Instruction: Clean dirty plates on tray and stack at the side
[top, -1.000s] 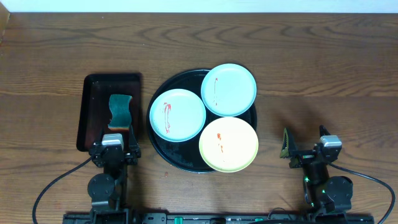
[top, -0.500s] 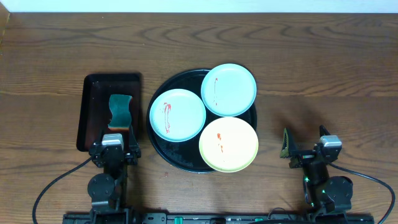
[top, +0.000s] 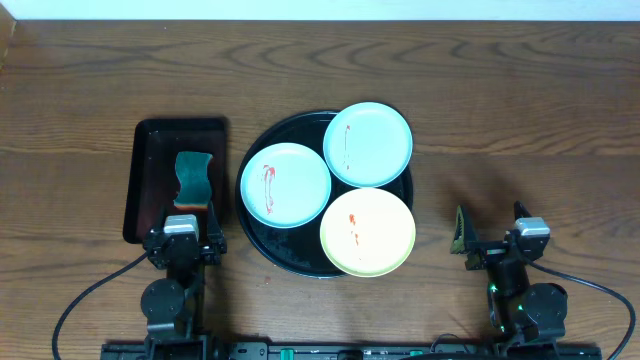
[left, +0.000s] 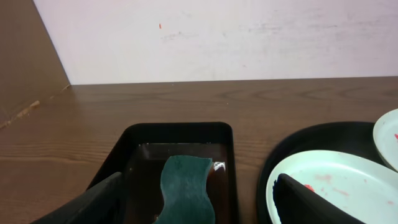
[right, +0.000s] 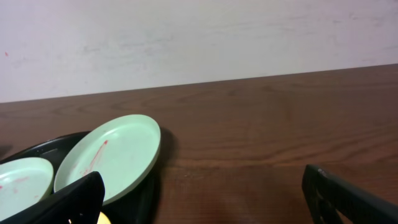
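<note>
The round black tray (top: 290, 252) sits mid-table and holds three plates. A pale blue plate (top: 285, 185) with a red smear is at its left. A mint plate (top: 368, 144) with a faint streak is at the back. A pale yellow plate (top: 368, 231) with orange marks is at the front right. My left gripper (top: 184, 232) is open and empty at the near end of the rectangular tray. My right gripper (top: 490, 235) is open and empty to the right of the round tray. The left wrist view shows the blue plate (left: 336, 180). The right wrist view shows the mint plate (right: 109, 155).
A dark rectangular tray (top: 160, 150) stands left of the round tray, with a green wavy sponge (top: 192, 178) in it. The sponge (left: 183, 186) lies between my left fingers' line of sight. A wall runs along the table's far edge. Bare wood lies right of the round tray.
</note>
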